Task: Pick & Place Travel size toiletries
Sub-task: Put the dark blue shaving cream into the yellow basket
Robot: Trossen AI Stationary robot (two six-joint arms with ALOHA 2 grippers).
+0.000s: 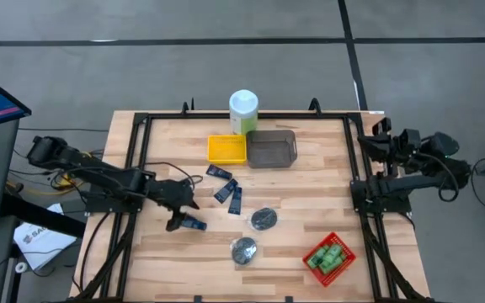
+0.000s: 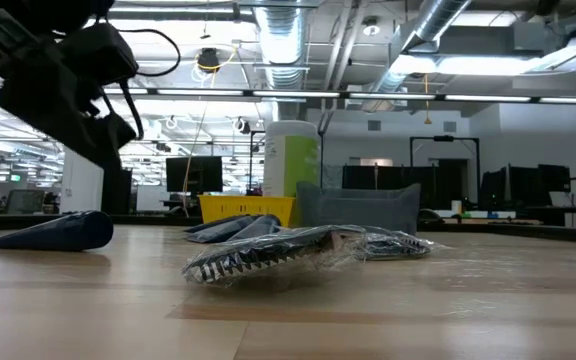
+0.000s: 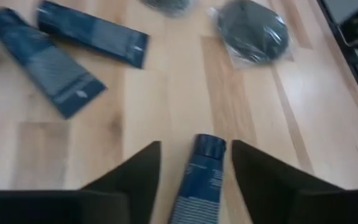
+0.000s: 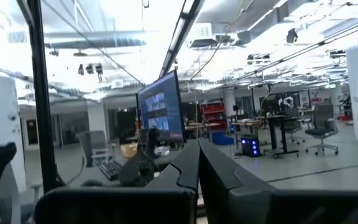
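Note:
My left gripper (image 1: 183,214) (image 3: 196,144) hangs open above a dark blue tube (image 1: 194,224) (image 3: 199,182) that lies flat on the wood near the table's left side. In the left wrist view the tube shows between the two fingers. In the low view the gripper (image 2: 90,140) is well above that tube (image 2: 50,232). Three more blue tubes (image 1: 226,188) lie toward the middle, and two wrapped grey discs (image 1: 263,219) (image 1: 244,249) lie near them. Green bottles (image 1: 328,256) lie in the red tray. My right gripper (image 1: 374,137) (image 4: 197,163) is shut and held over the rail at the table's right side.
A yellow tray (image 1: 226,149) and a grey tray (image 1: 271,148) sit side by side at the far middle, with a pale green white-lidded canister (image 1: 243,112) behind them. The red tray (image 1: 310,251) is near the right front corner. A black frame rail (image 1: 138,168) runs along the table's sides.

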